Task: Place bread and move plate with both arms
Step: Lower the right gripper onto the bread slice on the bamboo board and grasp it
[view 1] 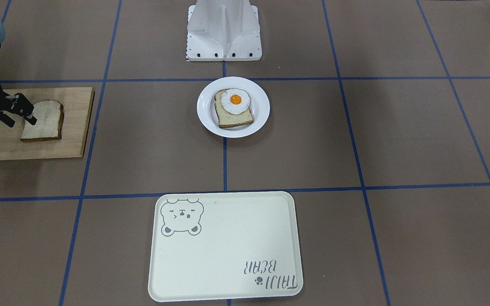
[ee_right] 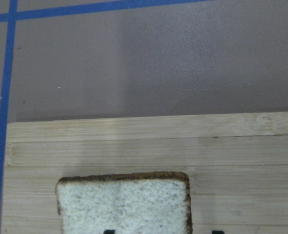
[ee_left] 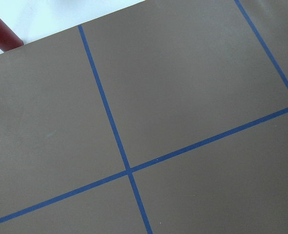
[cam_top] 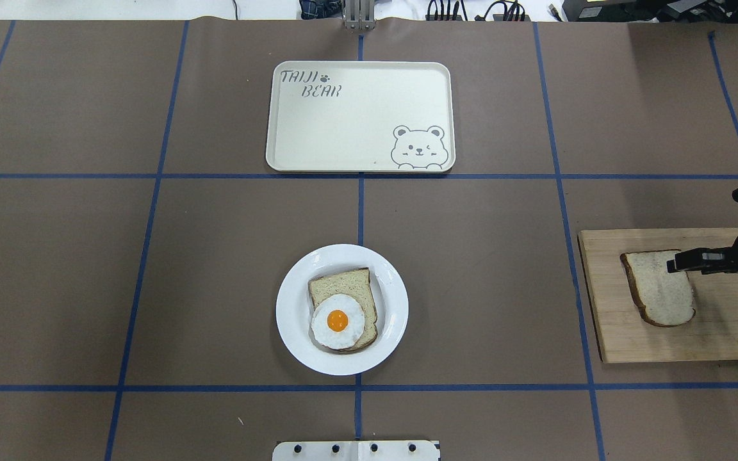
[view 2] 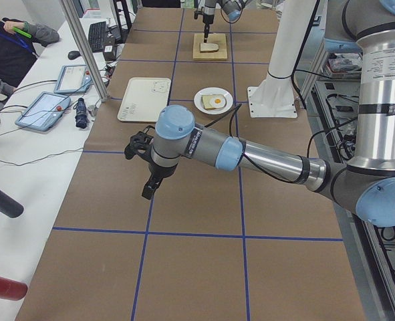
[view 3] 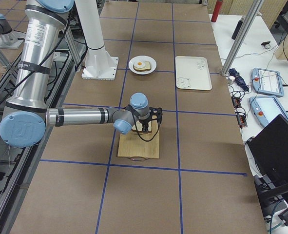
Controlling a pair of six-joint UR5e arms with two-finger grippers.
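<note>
**Brown table, blue tape grid: bread on the board, jaws apart at its edge**

Front view: the table (view 1: 296, 140) carries a wooden board (view 1: 72, 131) at the picture's left. On it the bread (view 1: 45, 121) lies flat, pale and speckled, with a dark crust. The right gripper (view 1: 21, 122) stands at its outer edge, jaws apart, one finger (view 1: 30, 118) above the slice. The plate (view 1: 204, 117), glossy white, sits mid-table before the base (view 1: 223, 34) and holds an egg slice (view 1: 233, 111). A bear-print tray (view 1: 228, 250) lies well apart from it.

Overhead: the bread (cam_top: 660, 298) shows its domed end toward the robot; the right gripper (cam_top: 678, 262) reaches over its far corner. Plate (cam_top: 292, 320), tray (cam_top: 343, 128) and board (cam_top: 728, 333) lie apart.

Left side view: the left gripper (view 2: 148, 191) hangs above bare table, far from the plate (view 2: 202, 107); I cannot tell how its jaws stand.

Right side view: the right gripper (view 3: 146, 130) points down at the board (view 3: 139, 148).

Left wrist: table, tape and a red cylinder on a white surface.

Right wrist: the bread (ee_right: 124, 200) shows a straight crust edge, with board (ee_right: 134, 141) beyond. Two dark fingertips (ee_right: 109, 231) peep in, set wide.
</note>
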